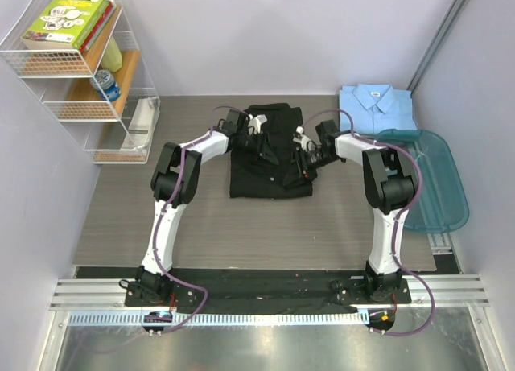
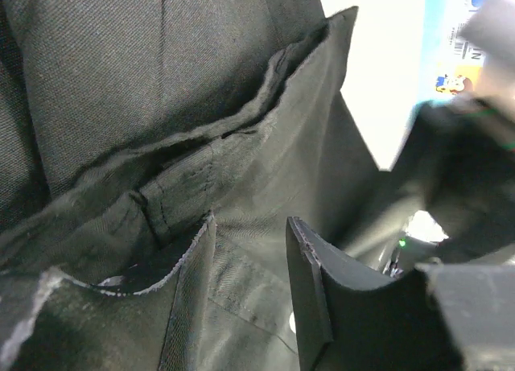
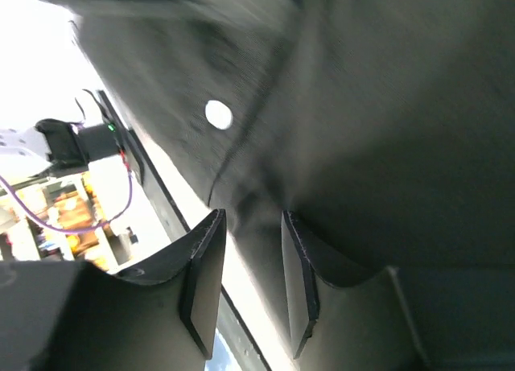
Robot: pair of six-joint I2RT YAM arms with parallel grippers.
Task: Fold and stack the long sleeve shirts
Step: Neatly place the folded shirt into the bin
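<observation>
Plainly, the grey table (image 1: 201, 218) took up most of the scene, with a wire shelf (image 1: 80, 73) of books at its far left corner. In the middle lay the black shirt (image 1: 269, 174), already gathered into a rough rectangle, but rumpled toward its near half, where both arms reached in. To the right sat the teal tub (image 1: 447, 202), and just beyond its far edge the light blue shirt (image 1: 376, 107) rested neatly folded, collar up, well apart from the black one.

The left gripper (image 1: 259, 138) was down among the black folds. Cloth lay around its fingers, but I could not tell whether it was pinching the fabric or merely nosing into it. The right gripper (image 3: 251, 218) was partly closed, its two pads parted with light showing between them and dark cloth hanging just past the tips. A small pale button (image 3: 218, 113) showed on the placket above.

To my eye the step in hand was the next fold of the black shirt. Doing it well would call for each arm to take a clean bite of one edge only, not the bunched layers. Both should rise together and level, then carry the cloth over so the edges met square, lest the rectangle skew.
</observation>
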